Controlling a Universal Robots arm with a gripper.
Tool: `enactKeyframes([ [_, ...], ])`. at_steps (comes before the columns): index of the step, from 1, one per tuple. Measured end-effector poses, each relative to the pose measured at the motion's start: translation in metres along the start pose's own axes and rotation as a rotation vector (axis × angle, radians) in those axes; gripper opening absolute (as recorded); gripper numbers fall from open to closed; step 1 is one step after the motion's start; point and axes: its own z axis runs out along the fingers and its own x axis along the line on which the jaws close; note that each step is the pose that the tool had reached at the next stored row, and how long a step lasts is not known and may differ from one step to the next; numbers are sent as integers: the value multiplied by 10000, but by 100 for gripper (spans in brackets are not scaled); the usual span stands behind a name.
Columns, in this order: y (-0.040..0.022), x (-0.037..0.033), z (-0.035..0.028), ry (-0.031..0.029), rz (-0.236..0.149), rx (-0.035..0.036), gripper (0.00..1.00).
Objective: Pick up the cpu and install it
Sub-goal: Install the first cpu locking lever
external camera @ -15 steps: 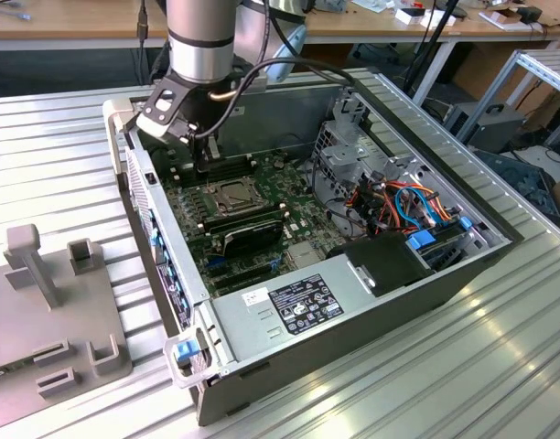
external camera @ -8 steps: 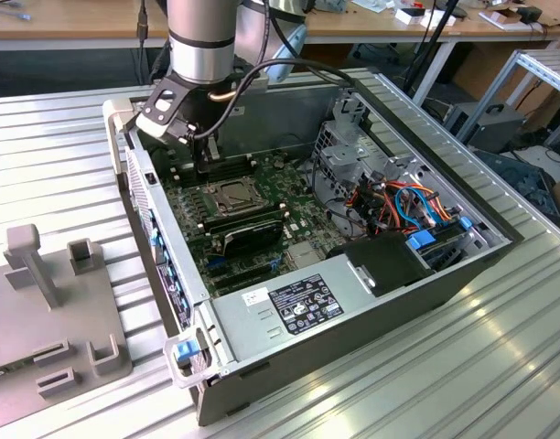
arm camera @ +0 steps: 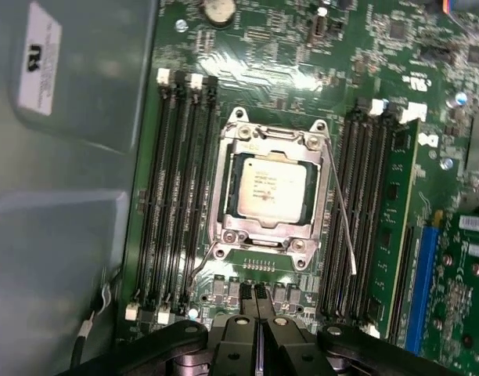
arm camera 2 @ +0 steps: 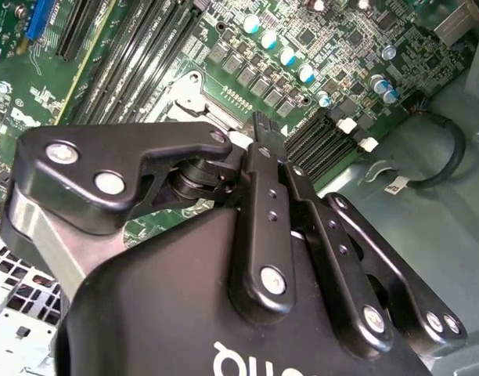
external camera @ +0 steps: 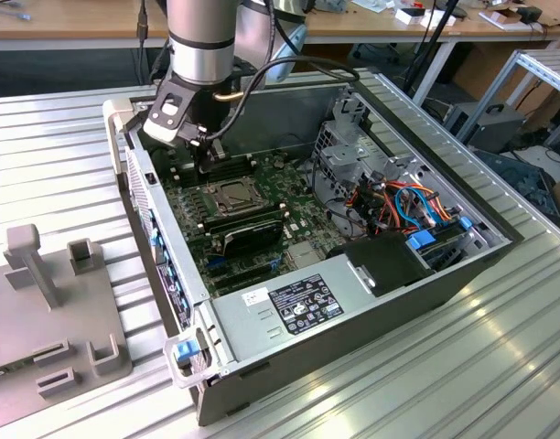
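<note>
The cpu (arm camera: 271, 188) is showing a matt silver-grey metal top, the socket frame (arm camera: 275, 137) around it gleaming as brighter bare metal against the glossy green circuit board (arm camera: 286, 66). The gripper (arm camera: 257, 298) is presenting smooth, semi-gloss black links with shiny metal pins, while the bench (external camera: 426, 384) is displaying ribbed, satin-finished aluminium.

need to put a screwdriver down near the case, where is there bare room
Bare table lies at the exterior view's right of the case, plus a strip between the case and the grey fixture plate. Inside is crowded: memory slots flank the cpu, cables fill the drive corner, and the fingers hang over the board.
</note>
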Motion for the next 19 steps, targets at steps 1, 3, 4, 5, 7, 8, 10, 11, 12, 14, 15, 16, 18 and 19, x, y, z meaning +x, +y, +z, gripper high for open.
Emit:
enactKeyframes([
  [1, 0, 0, 0, 0, -3, -2, 11],
  [3, 0, 0, 0, 5, -242, -15, 11],
  [4, 0, 0, 0, 11, -486, -27, 11],
  [5, 0, 0, 0, 15, -660, -38, 11],
  [7, 0, 0, 0, 26, -1101, -62, 11],
  [8, 0, 0, 0, 34, -1455, -81, 11],
  [10, 0, 0, 0, 42, -1820, -101, 11],
  [11, 0, 0, 1, 47, -2037, -114, 11],
  [12, 0, 0, 1, 51, -2200, -122, 11],
  [14, 0, 0, 1, 60, -2597, -144, 11],
  [15, 0, 0, 1, 64, -2772, -154, 11],
  [16, 0, 0, 2, 68, -2956, -164, 11],
  [18, 0, 0, 3, 79, -3461, -192, 11],
  [19, 0, 0, 4, 84, -3652, -203, 11],
])
